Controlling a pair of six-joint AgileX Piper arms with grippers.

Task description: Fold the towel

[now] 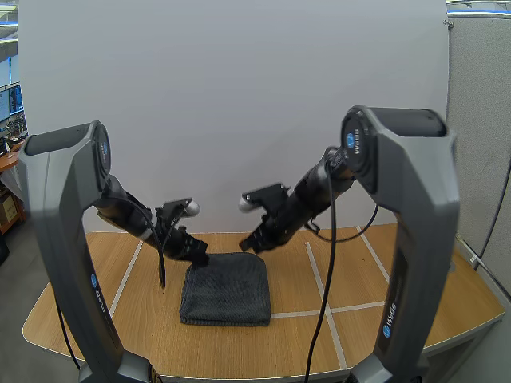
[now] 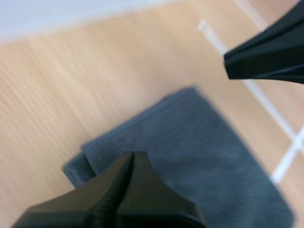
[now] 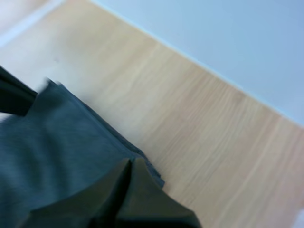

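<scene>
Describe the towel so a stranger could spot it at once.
Start at the wooden table crossed by white tape lines. Near its middle lies the towel, the left gripper at one far corner and the right gripper at the other. It is the only cloth there: dark grey, folded into a thick rectangle.

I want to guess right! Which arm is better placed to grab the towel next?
Probably left. The left gripper sits right at the towel's far corner; the right gripper hangs slightly above the far edge. Both are shut.
</scene>
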